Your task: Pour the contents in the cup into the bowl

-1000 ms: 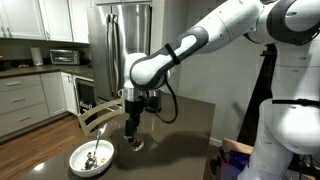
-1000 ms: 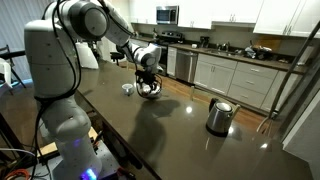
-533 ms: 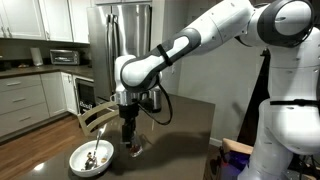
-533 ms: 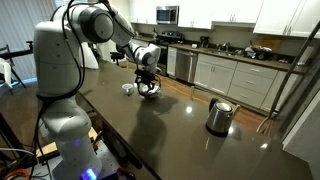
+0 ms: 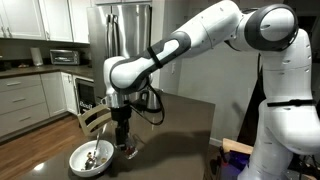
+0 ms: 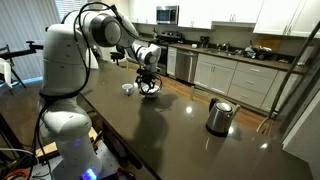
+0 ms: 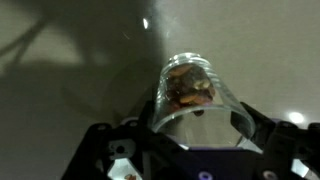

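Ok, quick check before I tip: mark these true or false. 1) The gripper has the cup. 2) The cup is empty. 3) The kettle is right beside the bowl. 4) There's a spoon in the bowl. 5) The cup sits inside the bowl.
1) True. The gripper is shut on the cup.
2) False. The wrist view shows the contents, small brown bits, inside the glass.
3) False. The kettle stands well apart, farther along the counter in an exterior view.
4) True. A spoon lies in the bowl.
5) False. In an exterior view the cup is beside the bowl, not in it.
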